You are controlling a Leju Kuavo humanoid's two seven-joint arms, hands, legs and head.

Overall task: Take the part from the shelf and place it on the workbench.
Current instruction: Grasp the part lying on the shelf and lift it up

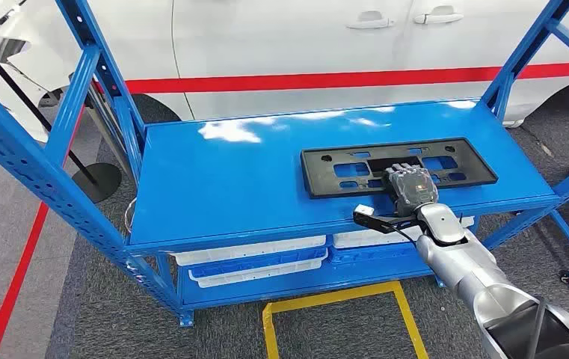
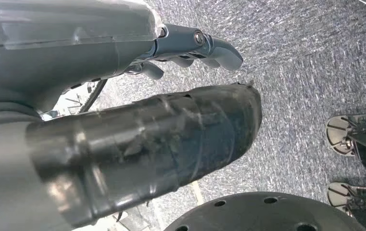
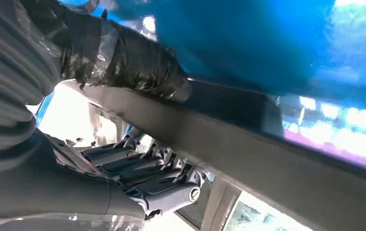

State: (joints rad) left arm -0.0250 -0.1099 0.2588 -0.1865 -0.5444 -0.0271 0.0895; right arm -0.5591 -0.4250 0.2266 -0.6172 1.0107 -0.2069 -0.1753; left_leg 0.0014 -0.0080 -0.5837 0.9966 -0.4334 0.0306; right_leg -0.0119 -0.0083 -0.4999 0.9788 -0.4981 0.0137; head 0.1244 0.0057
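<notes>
A flat black plastic part [image 1: 326, 168] with several cut-outs lies on the top board of the blue shelf [image 1: 214, 179], toward its right side. My right hand [image 1: 410, 187] sits on the part's near edge, at the middle. In the right wrist view the thumb [image 3: 137, 62] lies on one face of the part's rim [image 3: 248, 144] and the dark fingers [image 3: 142, 173] curl on the other face, so the hand grips the part. My left hand [image 2: 137, 130] hangs over grey carpet with its fingers [image 2: 209, 45] apart and nothing in it.
A white car [image 1: 281, 37] with a red stripe stands close behind the shelf. White bins [image 1: 251, 258] fill the lower level. Blue uprights [image 1: 19, 157] frame both ends. A yellow floor marking [image 1: 333, 299] lies in front, and a black stand base [image 1: 94, 179] at the left.
</notes>
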